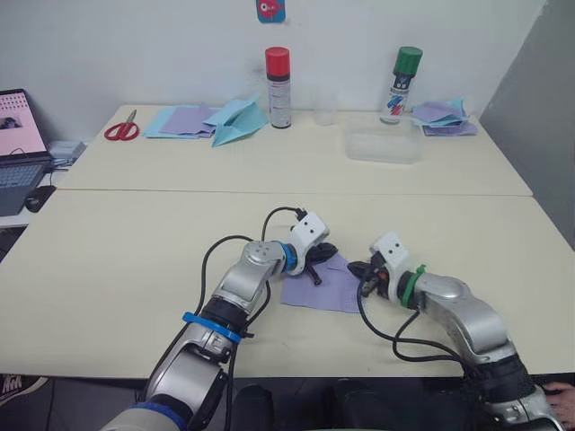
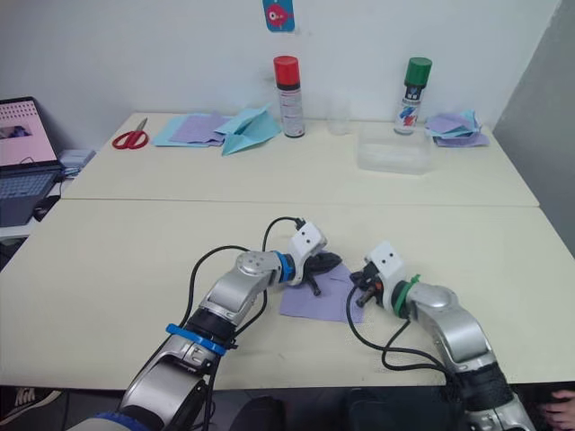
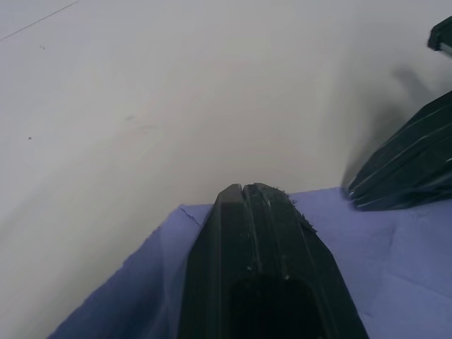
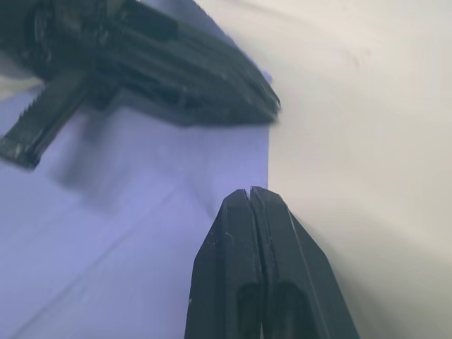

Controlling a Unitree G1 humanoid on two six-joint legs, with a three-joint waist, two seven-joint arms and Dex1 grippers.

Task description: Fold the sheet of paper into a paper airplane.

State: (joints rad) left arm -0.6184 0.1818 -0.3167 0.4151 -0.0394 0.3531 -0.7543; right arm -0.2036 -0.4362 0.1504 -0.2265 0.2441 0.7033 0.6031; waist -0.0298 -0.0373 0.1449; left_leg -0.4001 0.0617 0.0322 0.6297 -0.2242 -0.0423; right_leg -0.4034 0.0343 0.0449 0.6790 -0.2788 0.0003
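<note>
Both claws press down on the sheet of paper [image 1: 325,285], which lies flat on the near table [image 1: 108,269], likely pinning it for a crease. The left claw [image 3: 244,189], fingers pressed together, rests its tip on the sheet's far edge; the right claw [image 4: 249,192], also pressed together, sits on its right edge. The wrist views show crease lines and the closed fingertips, which the head views cannot. Far beyond both claws stand two spray cans [image 1: 278,87] and scissors [image 1: 122,128].
</note>
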